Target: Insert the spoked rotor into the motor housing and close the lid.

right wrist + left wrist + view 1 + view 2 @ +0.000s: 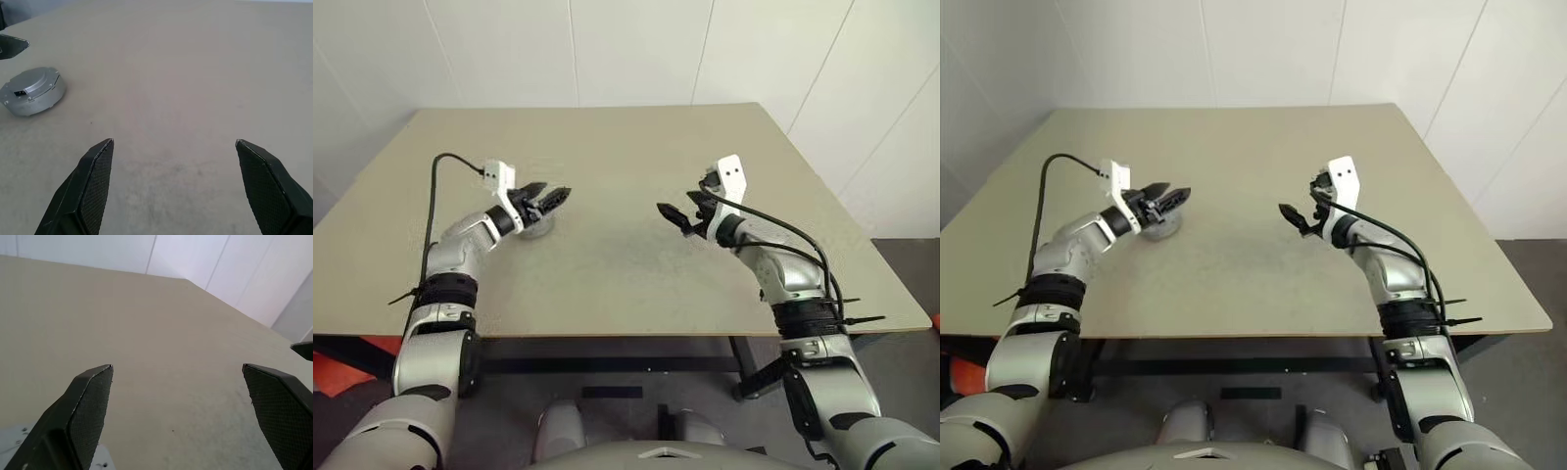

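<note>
A round silver motor housing (34, 100) sits on the table with the flat silver lid (30, 84) resting on top of it. The spoked rotor is hidden. My left gripper (556, 194) hovers just above and past the housing (537, 228), open and empty, pointing toward the table's middle. A corner of the housing (10, 450) shows beside the left gripper's own finger. My right gripper (677, 210) hangs open and empty over the table's right half, pointing left toward the housing and well apart from it. One left fingertip (12, 46) shows above the lid.
The beige table (607, 147) is bare between the two grippers and behind them. White walls stand close behind its far edge. Its right edge runs diagonally near my right arm.
</note>
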